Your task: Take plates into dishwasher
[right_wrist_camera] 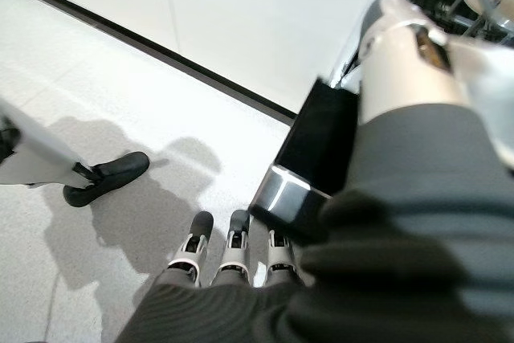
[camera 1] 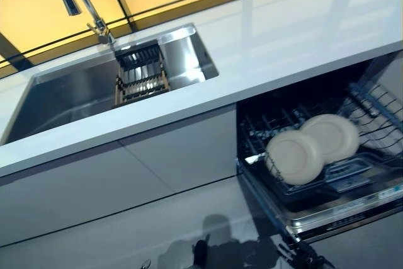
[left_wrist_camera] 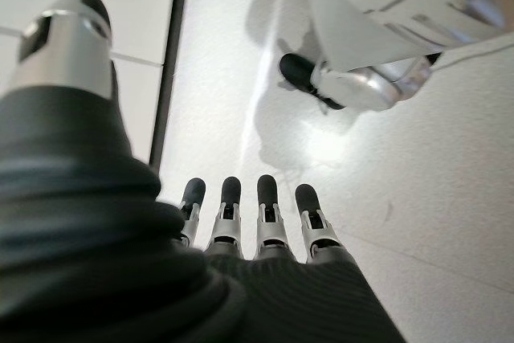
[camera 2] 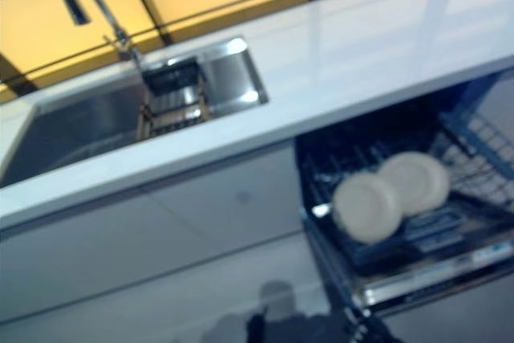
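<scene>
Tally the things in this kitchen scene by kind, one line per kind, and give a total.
Plates, cream, standing in the dishwasher rack: 2
Dishwasher, open with its rack pulled out: 1
Sink: 1
Drainer basket in the sink: 1
Tap: 1
Robot hands, both hanging open over the floor, holding nothing: 2
Total: 8

plates (camera 1: pixel 312 146): 2 (in dishwasher rack (camera 1: pixel 327 181)) | sink (camera 1: pixel 63 102): 1 | faucet (camera 1: pixel 82 1): 1

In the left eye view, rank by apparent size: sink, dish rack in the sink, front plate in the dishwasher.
1. Sink, clearly largest.
2. Front plate and dish rack look much alike; the plate sits nearer the camera, so I won't rank them.
</scene>
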